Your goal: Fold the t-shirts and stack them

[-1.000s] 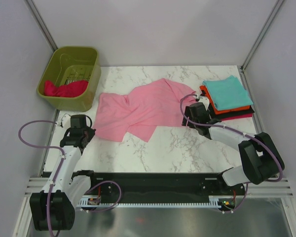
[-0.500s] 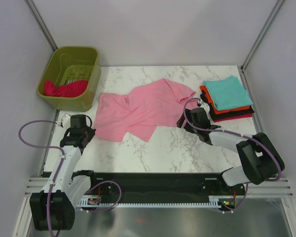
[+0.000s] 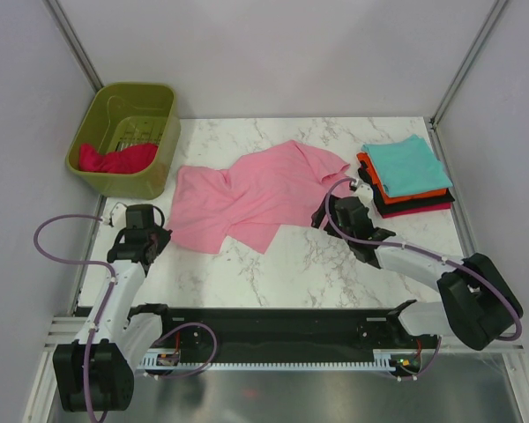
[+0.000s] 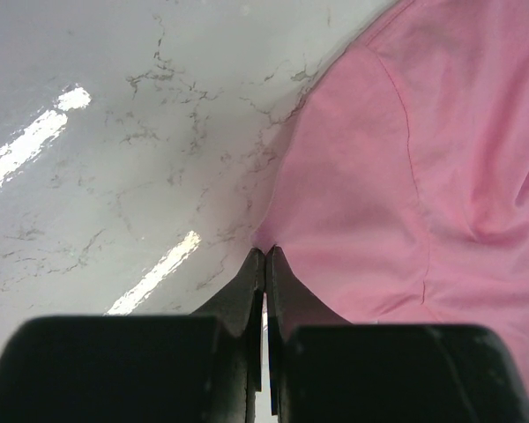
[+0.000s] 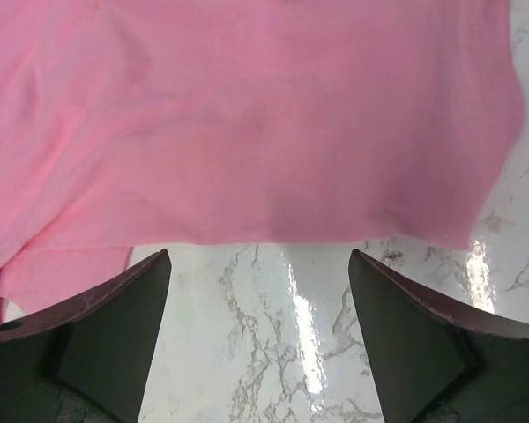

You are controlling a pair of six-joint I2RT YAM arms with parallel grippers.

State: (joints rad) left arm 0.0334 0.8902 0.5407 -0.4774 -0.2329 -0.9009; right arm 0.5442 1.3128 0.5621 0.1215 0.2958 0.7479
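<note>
A light pink t-shirt (image 3: 247, 189) lies crumpled and spread across the middle of the marble table; it also shows in the left wrist view (image 4: 423, 167) and the right wrist view (image 5: 247, 115). My left gripper (image 3: 150, 240) is shut, holding the shirt's left corner edge. My right gripper (image 3: 322, 216) is open and empty, just short of the shirt's right hem, with bare marble between the fingers (image 5: 257, 264). A stack of folded shirts, teal (image 3: 407, 164) on top, orange (image 3: 423, 193), black and magenta (image 3: 428, 208) below, sits at the back right. A crimson shirt (image 3: 115, 159) lies in the basket.
The olive-green plastic basket (image 3: 155, 173) stands at the back left corner. Grey walls and metal posts close in the table on three sides. Purple cables loop beside both arms.
My right gripper has swung left away from the folded stack to the pink shirt's right hem. The left arm has not moved.
</note>
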